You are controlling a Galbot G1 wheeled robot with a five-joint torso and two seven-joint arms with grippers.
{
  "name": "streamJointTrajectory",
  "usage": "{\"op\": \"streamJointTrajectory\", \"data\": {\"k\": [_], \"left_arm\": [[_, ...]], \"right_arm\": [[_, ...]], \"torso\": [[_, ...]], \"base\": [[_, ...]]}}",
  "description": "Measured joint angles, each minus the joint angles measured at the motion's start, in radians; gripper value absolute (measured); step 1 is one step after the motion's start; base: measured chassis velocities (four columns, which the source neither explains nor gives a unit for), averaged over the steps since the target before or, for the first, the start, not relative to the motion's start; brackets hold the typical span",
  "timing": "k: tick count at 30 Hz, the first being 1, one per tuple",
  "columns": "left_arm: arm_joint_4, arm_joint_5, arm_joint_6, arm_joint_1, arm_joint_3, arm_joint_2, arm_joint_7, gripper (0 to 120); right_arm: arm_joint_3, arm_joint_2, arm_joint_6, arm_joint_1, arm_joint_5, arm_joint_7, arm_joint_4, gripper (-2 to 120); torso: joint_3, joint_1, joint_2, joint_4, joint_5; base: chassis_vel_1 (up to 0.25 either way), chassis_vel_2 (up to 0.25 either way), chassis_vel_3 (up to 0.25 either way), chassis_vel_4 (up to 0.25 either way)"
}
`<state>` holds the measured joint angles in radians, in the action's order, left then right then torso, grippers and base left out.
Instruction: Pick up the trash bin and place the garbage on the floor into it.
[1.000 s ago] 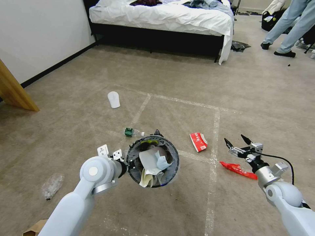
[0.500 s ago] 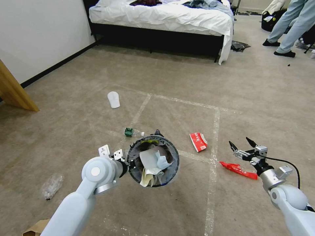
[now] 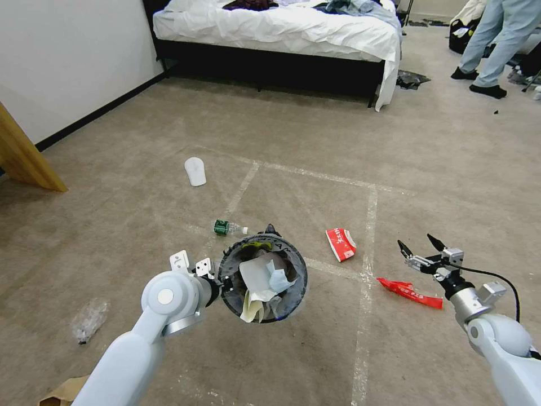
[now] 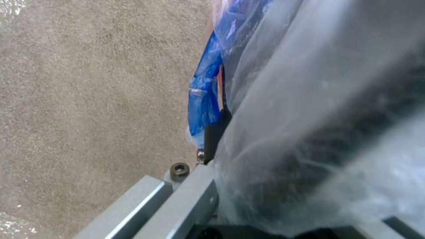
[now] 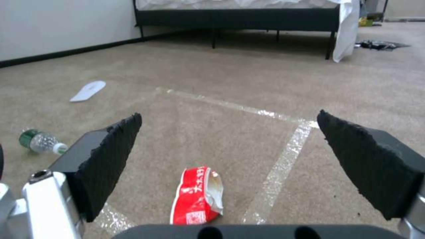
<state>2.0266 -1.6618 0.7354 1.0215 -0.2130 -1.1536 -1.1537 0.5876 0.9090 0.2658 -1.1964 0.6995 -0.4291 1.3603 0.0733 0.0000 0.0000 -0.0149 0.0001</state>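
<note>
The trash bin (image 3: 263,278) hangs above the floor (image 3: 315,141), stuffed with white paper, my left gripper (image 3: 221,281) shut on its left rim. Up close, its clear bag (image 4: 318,99) and blue edge (image 4: 204,96) press against a dark finger (image 4: 213,131). My right gripper (image 3: 418,246) hovers open, low over the carpet to the right of a red wrapper (image 3: 340,243) and beyond a flat red wrapper (image 3: 409,292). The right wrist view looks past the black pads (image 5: 106,159) at the red wrapper (image 5: 197,196), a green-labelled bottle (image 5: 40,141) and a white slipper (image 5: 88,90).
More garbage lies around: the bottle (image 3: 228,228), the slipper (image 3: 195,171), a crushed clear bottle (image 3: 89,320), a cardboard piece (image 3: 59,392). Whitish tape lines (image 3: 369,237) cross the carpet. A bed (image 3: 282,34) stands at the back, a wooden leg (image 3: 25,152) at the left.
My right gripper has drifted a little to the right and back toward me, still open. The left arm and the bin have barely shifted.
</note>
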Motion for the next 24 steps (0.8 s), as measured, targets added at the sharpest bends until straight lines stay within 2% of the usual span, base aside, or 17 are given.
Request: {"op": "streamJointTrajectory", "data": {"k": [10,18,24], "left_arm": [[-0.001,0.004,0.000,0.005,0.001,-0.002,0.003,0],[-0.004,0.011,0.000,0.005,0.005,-0.002,0.011,0],[-0.004,0.016,0.000,0.010,0.006,-0.003,0.015,0]], "right_arm": [[0.004,0.005,0.002,0.002,-0.007,-0.008,-0.041,100],[-0.019,0.005,0.015,0.039,-0.017,-0.049,-0.153,100],[-0.075,-0.033,0.005,0.087,-0.012,-0.076,-0.216,100]], "torso": [[0.000,0.000,0.000,-0.0001,0.0000],[0.000,0.000,0.000,-0.0001,0.0001],[0.000,0.000,0.000,0.0000,0.0001]], "base": [[0.000,0.000,0.000,0.000],[0.000,0.000,0.000,0.000],[0.000,0.000,0.000,0.000]]}}
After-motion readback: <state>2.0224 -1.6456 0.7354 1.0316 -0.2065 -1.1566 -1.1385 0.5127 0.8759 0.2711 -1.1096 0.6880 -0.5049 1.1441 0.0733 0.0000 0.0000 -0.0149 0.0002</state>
